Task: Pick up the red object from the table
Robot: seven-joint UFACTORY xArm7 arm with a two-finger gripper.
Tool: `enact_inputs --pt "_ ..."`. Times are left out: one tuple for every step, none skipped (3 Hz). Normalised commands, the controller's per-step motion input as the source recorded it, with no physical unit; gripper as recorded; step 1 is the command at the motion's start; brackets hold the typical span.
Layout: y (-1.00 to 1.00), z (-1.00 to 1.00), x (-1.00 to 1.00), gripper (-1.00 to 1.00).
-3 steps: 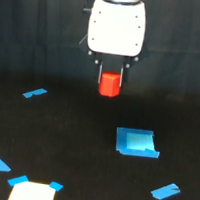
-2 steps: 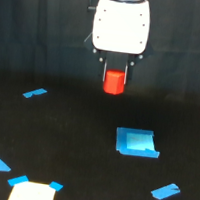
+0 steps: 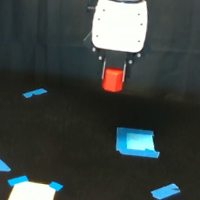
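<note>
Red object pinched between fingers, hanging directly below white gripper body, lifted clear above black desk. Blue square piece lies lower, toward exterior view's right.

Dark wall behind (nearly black), dim light

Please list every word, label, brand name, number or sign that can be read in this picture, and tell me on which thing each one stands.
None: no readable text shows anywhere.
The gripper body is plain white, with no visible lettering.
The red object between its jaws is unmarked.
The light-blue square piece, the blue tape strips and the pale patch on the table are blank.
</note>
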Motion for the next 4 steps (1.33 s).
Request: enact_inputs --pt "0.42 -0.01 0.01 -0.99" --pt "0.38 0.05 -0.03 -1.0" --pt "0.41 0.13 -0.08 -0.99" --pt "-0.55 0.83 -0.35 -1.0"
